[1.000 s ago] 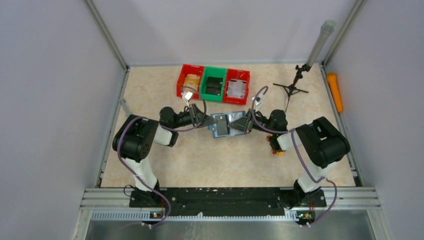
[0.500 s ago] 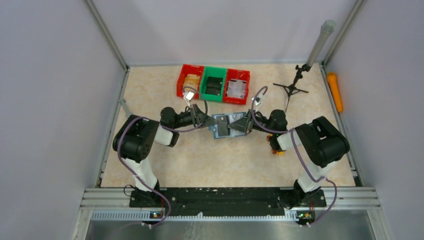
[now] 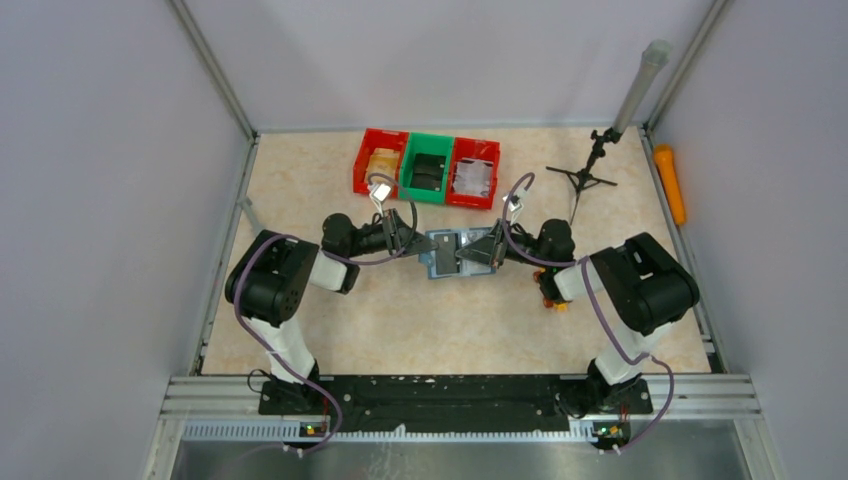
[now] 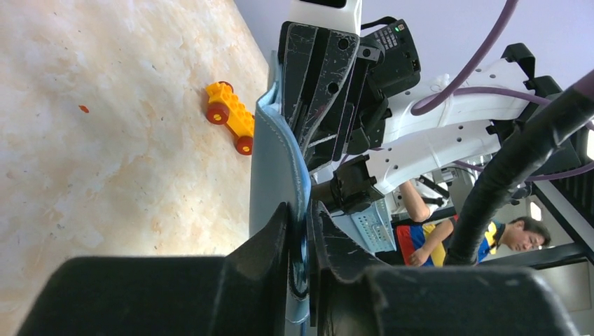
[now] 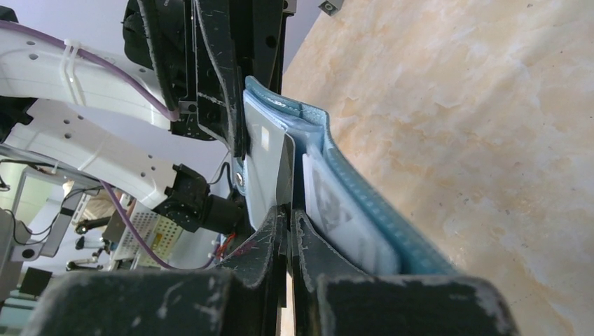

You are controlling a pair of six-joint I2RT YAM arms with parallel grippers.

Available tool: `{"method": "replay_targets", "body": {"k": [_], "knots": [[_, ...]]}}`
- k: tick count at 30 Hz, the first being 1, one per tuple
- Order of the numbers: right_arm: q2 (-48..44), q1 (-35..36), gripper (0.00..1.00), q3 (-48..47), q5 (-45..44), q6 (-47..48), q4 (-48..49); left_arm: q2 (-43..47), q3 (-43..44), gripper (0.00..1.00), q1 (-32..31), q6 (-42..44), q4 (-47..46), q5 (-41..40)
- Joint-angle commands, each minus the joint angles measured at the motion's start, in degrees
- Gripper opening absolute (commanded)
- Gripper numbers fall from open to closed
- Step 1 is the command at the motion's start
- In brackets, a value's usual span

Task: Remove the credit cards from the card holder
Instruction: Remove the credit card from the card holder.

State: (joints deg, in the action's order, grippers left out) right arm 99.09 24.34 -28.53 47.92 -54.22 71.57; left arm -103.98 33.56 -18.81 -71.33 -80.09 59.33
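Beige marbled surface (image 3: 300,180), smooth and matt. Over its middle is the card holder (image 3: 447,252), a soft teal folding wallet with stitched edges and paler inner slots, held between the two arms. The left pincer (image 4: 300,241) is pressed onto one edge of the holder. The right pincer (image 5: 288,224) pinches the free end of a credit card (image 5: 268,157), a thin, stiff grey rectangle partly out of its slot. Step in hand: drawing out a card. The next move probably calls for a straight pull along the slot, with the left grip anchoring the holder.

The card holder (image 3: 447,251) is midway across the table (image 3: 450,330), bins (image 3: 452,170) behind it, toy block (image 3: 551,297) to its right.
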Motion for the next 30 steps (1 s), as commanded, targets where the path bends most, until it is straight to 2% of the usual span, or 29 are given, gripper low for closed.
{"method": "replay_targets", "body": {"k": [1, 7, 14, 30], "knots": [[-0.6, 0.4, 0.00, -1.1, -0.7, 1.3, 3.0, 2.8, 1.2, 0.19, -1.2, 1.2, -2.0, 1.4], [-1.4, -0.7, 0.00, 0.0, -1.4, 0.6, 4.4, 2.7, 1.2, 0.22, -1.1, 1.3, -1.8, 1.2], [-2.1, -1.9, 0.00, 1.2, -2.4, 0.2, 5.2, 3.5, 0.6, 0.11, -0.8, 2.3, -1.0, 0.7], [-2.7, -4.9, 0.00, 3.4, -4.1, -0.3, 6.4, 5.2, -0.6, 0.09, 0.3, 3.3, -0.3, -0.6]]}}
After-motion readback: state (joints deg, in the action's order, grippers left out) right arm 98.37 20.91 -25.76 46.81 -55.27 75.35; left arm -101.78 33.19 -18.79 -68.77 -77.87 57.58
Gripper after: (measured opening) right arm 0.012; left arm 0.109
